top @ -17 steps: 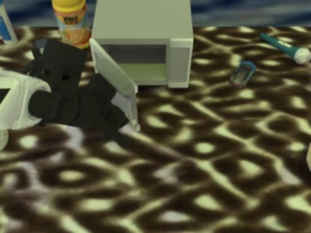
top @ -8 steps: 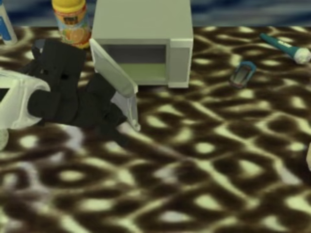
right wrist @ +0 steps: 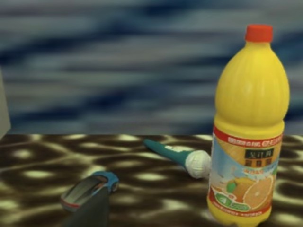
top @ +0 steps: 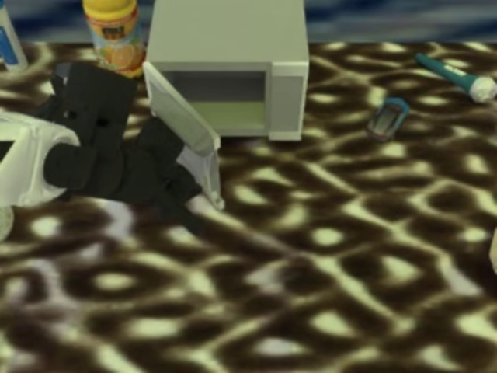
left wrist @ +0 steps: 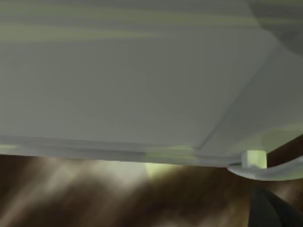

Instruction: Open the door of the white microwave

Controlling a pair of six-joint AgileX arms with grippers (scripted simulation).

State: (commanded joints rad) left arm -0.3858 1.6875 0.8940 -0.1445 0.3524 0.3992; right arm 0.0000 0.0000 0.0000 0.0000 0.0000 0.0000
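Note:
The white microwave (top: pixel 225 35) stands at the back of the table, its pale greenish inside (top: pixel 225 115) exposed. Its door (top: pixel 182 109) is swung out toward the front left, more than halfway open. My left gripper (top: pixel 196 183) is at the door's free edge, open by the pale bar handle (top: pixel 212 177). The left wrist view is filled by the door panel (left wrist: pixel 132 85), with the handle (left wrist: pixel 270 170) beside one dark finger (left wrist: pixel 277 213). My right arm is parked off the right side, and its gripper is outside the top view.
An orange juice bottle (top: pixel 114 35) stands just left of the microwave, behind my left arm. A blue-and-white bottle (top: pixel 9 39) is at the far left. A small blue toy car (top: pixel 388 116) and a teal microphone (top: pixel 454 76) lie right of the microwave.
My left arm has shifted only slightly. The door stays at nearly the same angle.

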